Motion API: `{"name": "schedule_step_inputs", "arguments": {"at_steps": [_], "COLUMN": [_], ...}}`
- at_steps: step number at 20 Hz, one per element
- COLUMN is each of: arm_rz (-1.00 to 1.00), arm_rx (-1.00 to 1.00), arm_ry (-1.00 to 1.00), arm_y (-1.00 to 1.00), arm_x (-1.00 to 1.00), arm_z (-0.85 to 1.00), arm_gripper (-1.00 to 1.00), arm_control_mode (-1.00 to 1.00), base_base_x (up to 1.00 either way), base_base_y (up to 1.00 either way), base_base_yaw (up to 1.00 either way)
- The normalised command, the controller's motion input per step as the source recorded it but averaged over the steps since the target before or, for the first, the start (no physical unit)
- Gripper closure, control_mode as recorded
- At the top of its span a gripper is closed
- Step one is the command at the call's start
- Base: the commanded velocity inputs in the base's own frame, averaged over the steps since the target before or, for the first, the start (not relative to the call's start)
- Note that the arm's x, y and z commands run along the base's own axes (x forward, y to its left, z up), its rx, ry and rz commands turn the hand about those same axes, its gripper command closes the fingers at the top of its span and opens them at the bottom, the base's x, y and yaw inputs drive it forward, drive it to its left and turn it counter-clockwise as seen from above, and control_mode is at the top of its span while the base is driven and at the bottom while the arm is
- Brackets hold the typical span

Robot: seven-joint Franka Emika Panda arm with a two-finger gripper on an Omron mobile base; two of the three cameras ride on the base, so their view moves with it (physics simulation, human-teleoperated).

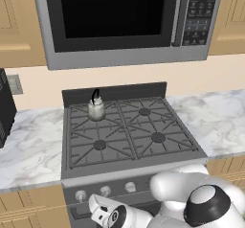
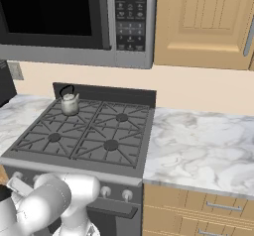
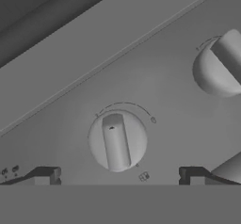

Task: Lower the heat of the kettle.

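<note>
Fingertips of our two-finger gripper (image 3: 120, 176) stood wide apart at the hand view's bottom edge, holding nothing, flanking a round silver stove knob (image 3: 117, 141) with clear panel around it. We saw the small silvery-white kettle (image 1: 96, 109) upper-left on the dark grated stove (image 1: 127, 131).

The kettle (image 1: 96, 108) sits on the rear left burner of the stove (image 1: 129, 131), under the microwave (image 1: 119, 21), with countertop (image 1: 217, 119) on both sides and knobs (image 1: 105, 191) along the stove's front, where the open pincer (image 3: 117, 176) faces one knob (image 3: 117, 140).
</note>
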Motion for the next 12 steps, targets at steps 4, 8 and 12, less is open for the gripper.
{"name": "schedule_step_inputs", "arguments": {"at_steps": [4,8,12], "arm_rz": [0.00,0.00,0.00], "arm_rx": [0.00,0.00,0.00], "arm_ry": [0.00,0.00,0.00], "arm_y": [0.08,0.05,0.00], "arm_x": [0.07,0.12,0.14], "arm_z": [-0.10,-0.01,0.00], "arm_gripper": [-1.00,-1.00,-1.00], "arm_control_mode": [-1.00,-1.00,-1.00], "base_base_x": [0.00,0.00,0.00], "base_base_y": [0.00,0.00,0.00], "base_base_yaw": [0.00,0.00,0.00]}}
